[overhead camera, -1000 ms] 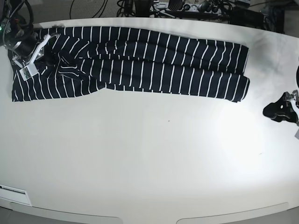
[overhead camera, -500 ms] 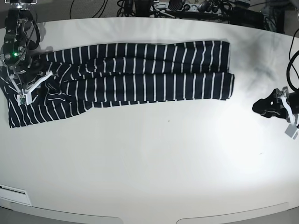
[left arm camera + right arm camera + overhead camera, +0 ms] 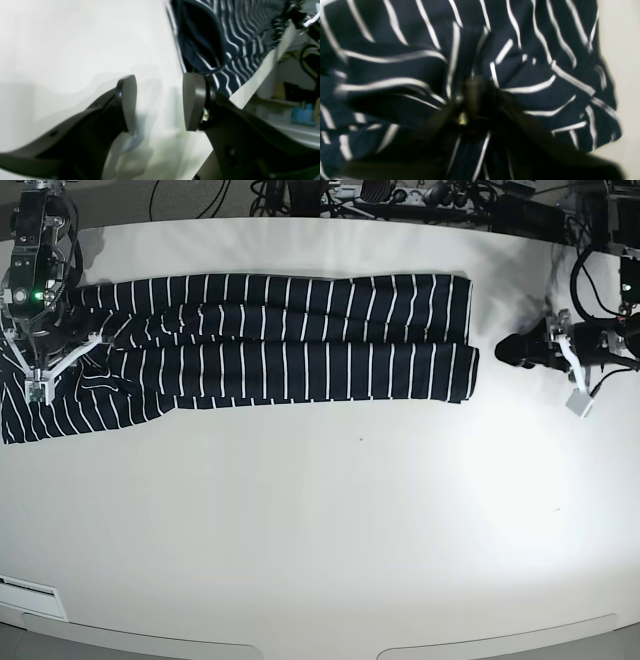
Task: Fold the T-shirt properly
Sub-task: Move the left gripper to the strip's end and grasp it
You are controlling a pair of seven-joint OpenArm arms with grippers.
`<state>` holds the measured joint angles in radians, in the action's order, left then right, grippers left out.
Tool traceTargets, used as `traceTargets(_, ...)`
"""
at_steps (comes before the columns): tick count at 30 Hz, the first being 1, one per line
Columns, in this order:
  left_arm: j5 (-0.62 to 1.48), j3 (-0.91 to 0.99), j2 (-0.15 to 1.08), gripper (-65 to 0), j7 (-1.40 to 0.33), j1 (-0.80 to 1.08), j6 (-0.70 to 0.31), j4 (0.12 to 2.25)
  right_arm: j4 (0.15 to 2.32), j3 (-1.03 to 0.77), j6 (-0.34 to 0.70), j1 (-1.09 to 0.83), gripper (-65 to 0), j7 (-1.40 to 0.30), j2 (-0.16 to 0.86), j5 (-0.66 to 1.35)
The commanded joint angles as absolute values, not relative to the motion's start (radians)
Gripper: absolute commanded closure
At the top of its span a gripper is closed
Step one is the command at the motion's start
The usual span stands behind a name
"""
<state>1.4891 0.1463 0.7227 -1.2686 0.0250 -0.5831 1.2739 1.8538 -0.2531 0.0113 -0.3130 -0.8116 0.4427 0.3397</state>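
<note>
Both grippers are working at opposite ends of the table, which is showing as a smooth, matte white surface with a rounded near edge. In the base view the left gripper is hovering at the right, just beside the T-shirt but not touching it. Its wrist view is showing 2 flat, rounded grey pads on glossy black fingers, standing well apart with only bare white table between them, and the shirt's open hem gaping as a dark pocket just beyond the right pad.

Farther left, the T-shirt is lying as a long, narrow folded band across the far part of the table, soft dark navy cloth with thin, evenly spaced white stripes. Its right end is sitting square; its left end is bunching and spreading toward the near left edge.

At that left end the right gripper is raised above the table at the rumpled cloth. Its wrist view, blurred, is showing only what the base view cannot: wrinkled striped folds puckering toward the dark fingers, with a small brass-coloured fitting below. Those fingers are nearly shut, pinching the fabric.

Compared with 1 second ago, the whole shirt is lying farther left, its right end now straighter, and the left gripper is sitting farther from the near edge and closer to the hem.
</note>
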Motion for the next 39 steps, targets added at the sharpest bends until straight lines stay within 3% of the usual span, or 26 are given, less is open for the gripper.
traceTargets(1, 1.484, 0.154, 0.731, -31.7, -1.281, 0.030, -0.579, 1.283, 1.883, -0.262, 0.026, -0.302, -19.9, -0.788, 0.460, 0.339)
traceTargets(4, 1.484, 0.154, 0.706, -34.7, -1.283, 0.067, -0.579, 1.283, 1.892, -0.262, 0.070, -0.302, -25.2, -0.805, 0.460, 0.341)
traceTargets(21, 1.484, 0.150, 0.487, -34.7, -1.265, 0.105, -0.564, 1.284, 1.892, -0.262, 0.076, -0.305, -25.2, -0.812, 0.460, 0.343)
traceTargets(34, 1.484, 0.145, 0.403, -34.0, -1.264, 0.108, -0.569, 1.284, 1.892, -0.262, 0.094, -0.305, -25.2, -0.812, 0.460, 0.343)
traceTargets(36, 1.484, 0.142, 0.402, -26.9, -1.264, 0.107, -0.567, 1.284, 1.892, -0.262, 0.094, -0.305, -25.2, -0.811, 0.460, 0.343)
traceTargets(39, 1.484, 0.143, 0.408, -2.7, -1.264, 0.104, -0.567, 1.287, 1.892, -0.262, 0.094, -0.305, -25.2, -0.811, 0.460, 0.343)
